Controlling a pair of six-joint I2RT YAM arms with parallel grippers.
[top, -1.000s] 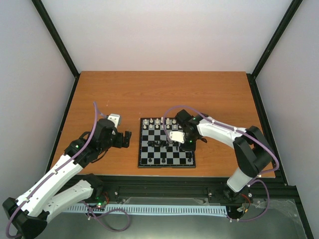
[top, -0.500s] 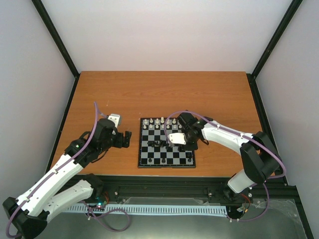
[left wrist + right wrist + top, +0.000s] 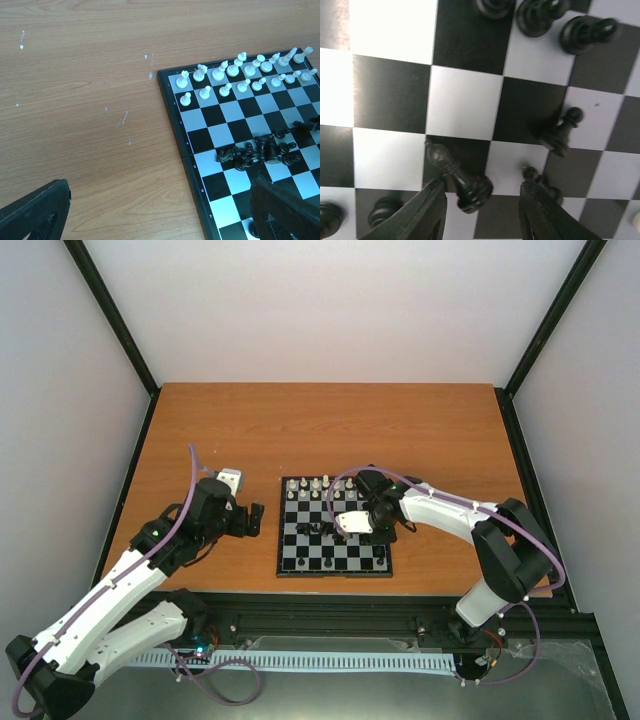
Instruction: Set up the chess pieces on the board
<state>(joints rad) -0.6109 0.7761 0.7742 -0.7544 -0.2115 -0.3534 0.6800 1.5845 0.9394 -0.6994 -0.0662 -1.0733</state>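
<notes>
The board (image 3: 300, 565) lies at the table's middle, also in the left wrist view (image 3: 172, 107). White pieces (image 3: 318, 487) stand in two rows along its far side (image 3: 240, 72). Black pieces (image 3: 318, 531) are bunched at mid-board (image 3: 260, 150), several on their sides. My right gripper (image 3: 372, 532) hovers low over the board's right half, open (image 3: 482, 212). A black bishop (image 3: 460, 177) lies on its side between the fingers, close to the left finger (image 3: 427, 210). A black pawn (image 3: 557, 132) lies on its side further off. My left gripper (image 3: 252, 520) is open and empty (image 3: 160, 220) over the bare wood beside the board's left rim.
More black pieces (image 3: 540, 15) sit ahead of the right gripper, and one pawn (image 3: 536, 175) touches or nearly touches its right finger (image 3: 542, 212). Wooden table (image 3: 200, 430) spreads round the board; black frame posts and white walls enclose it.
My right gripper has shifted slightly nearer over the board. The left arm has not moved.
</notes>
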